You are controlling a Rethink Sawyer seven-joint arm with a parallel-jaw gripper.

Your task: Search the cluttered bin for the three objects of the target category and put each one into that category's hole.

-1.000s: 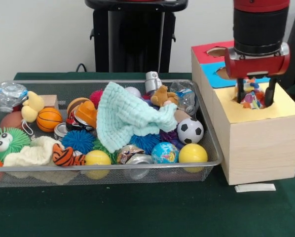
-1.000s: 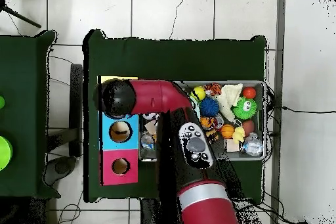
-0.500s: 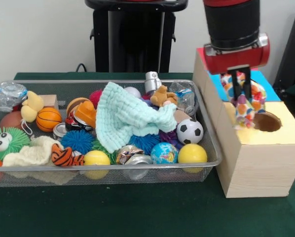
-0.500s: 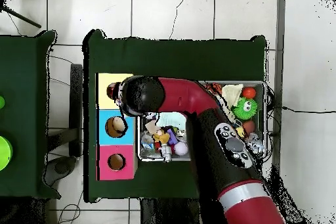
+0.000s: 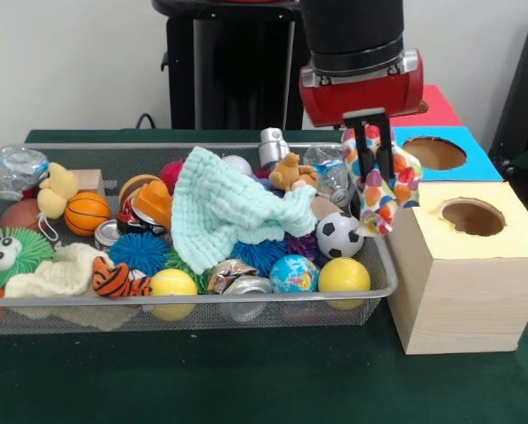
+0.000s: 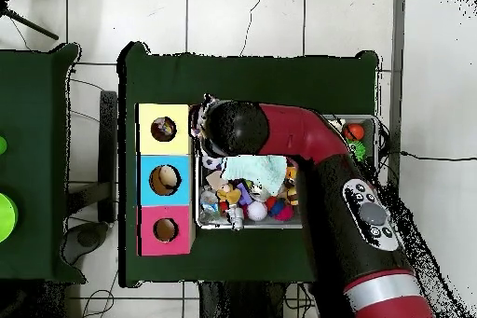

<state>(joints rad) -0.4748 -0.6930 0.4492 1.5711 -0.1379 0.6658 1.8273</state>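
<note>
Wire-mesh metal bin point(image 5: 383, 265), matt wooden box point(image 5: 463, 291), waffle-textured cloth point(image 5: 224, 208).

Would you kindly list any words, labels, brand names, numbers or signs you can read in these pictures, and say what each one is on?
No legible text in either view.
Crushed cans in the wire bin: printed surfaces, too blurred to read.
Polka-dot cloth in the gripper: dots only.
Wooden box with coloured tops: no labels visible.

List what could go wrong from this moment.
The gripper holds the polka-dot cloth by its top only, so it may slip out and fall. It hangs over the bin's right end, beside the soccer ball, not over the yellow hole: released here, it drops back into the clutter.
</note>
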